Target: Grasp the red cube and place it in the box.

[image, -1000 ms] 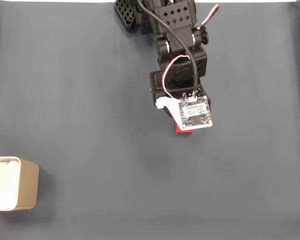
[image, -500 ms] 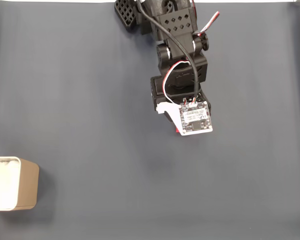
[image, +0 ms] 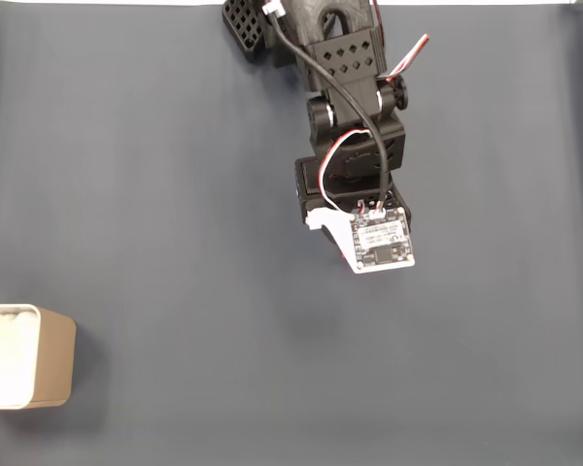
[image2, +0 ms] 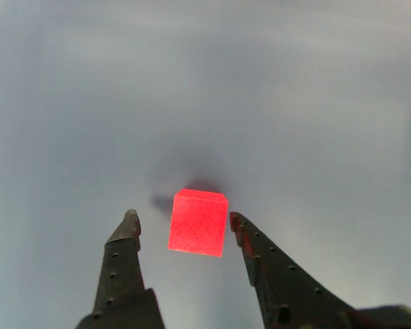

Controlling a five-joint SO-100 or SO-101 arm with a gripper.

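Gripper (image2: 181, 223) spread wide around the cube (image2: 198, 223).

In the other view the red cube sits on the grey mat (image2: 315, 103) between the two fingers, touching neither, nothing else near it; its faces are turned slightly off square to the fingers, and it has no long axis. In the fixed view the arm (image: 355, 146) and its white board (image: 380, 242) cover the cube, whose red edge peeked out a second ago. The box (image: 39, 356) stands well apart at the left edge.
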